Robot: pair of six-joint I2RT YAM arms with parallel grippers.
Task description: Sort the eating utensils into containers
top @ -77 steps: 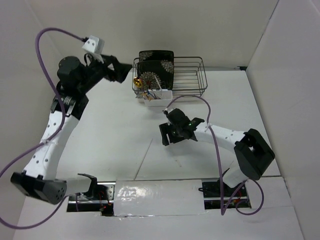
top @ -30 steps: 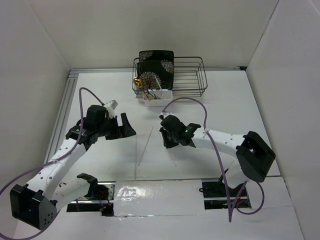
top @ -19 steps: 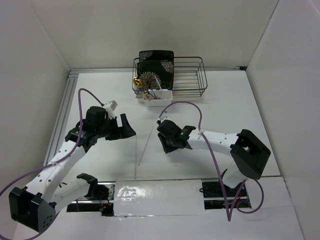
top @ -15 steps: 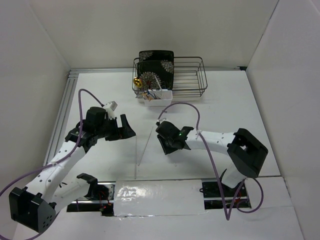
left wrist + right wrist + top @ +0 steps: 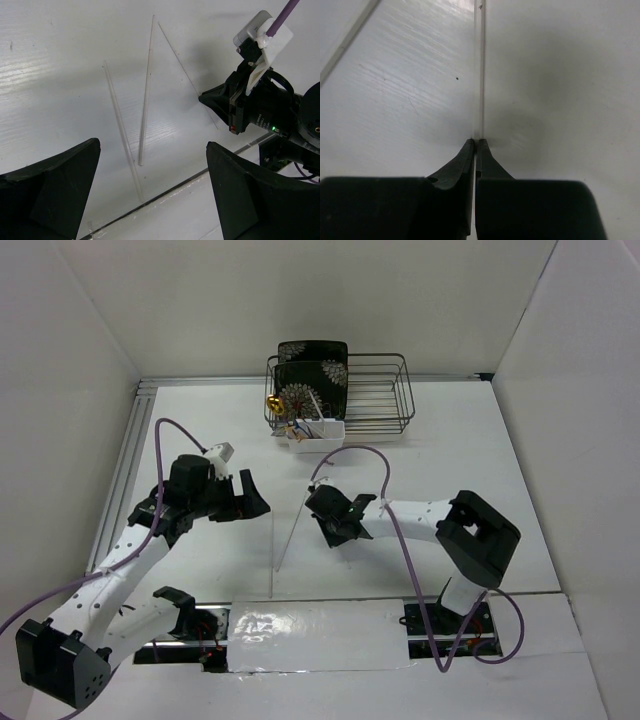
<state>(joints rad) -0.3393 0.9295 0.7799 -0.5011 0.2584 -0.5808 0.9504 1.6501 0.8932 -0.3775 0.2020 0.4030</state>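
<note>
Three pale thin chopsticks lie on the white table. My right gripper (image 5: 476, 141) (image 5: 326, 528) is shut on one chopstick (image 5: 480, 70) (image 5: 182, 67), low at the table surface. Two more chopsticks (image 5: 146, 90) (image 5: 120, 125) lie to its left, one (image 5: 292, 530) slanted and one (image 5: 272, 555) pointing at the near edge. My left gripper (image 5: 152, 200) (image 5: 257, 498) hangs wide open over these two, holding nothing. The white caddy (image 5: 316, 444) stands in front of the wire rack, with a gold spoon (image 5: 272, 403) and other utensils sticking out of it.
The black wire dish rack (image 5: 375, 390) at the back holds black floral plates (image 5: 312, 368). A taped seam (image 5: 200, 172) runs across the table near the arm bases. White walls enclose the table on three sides.
My right gripper closed on the chopstick. The left arm came down from the rack earlier and has barely moved in the last second.
</note>
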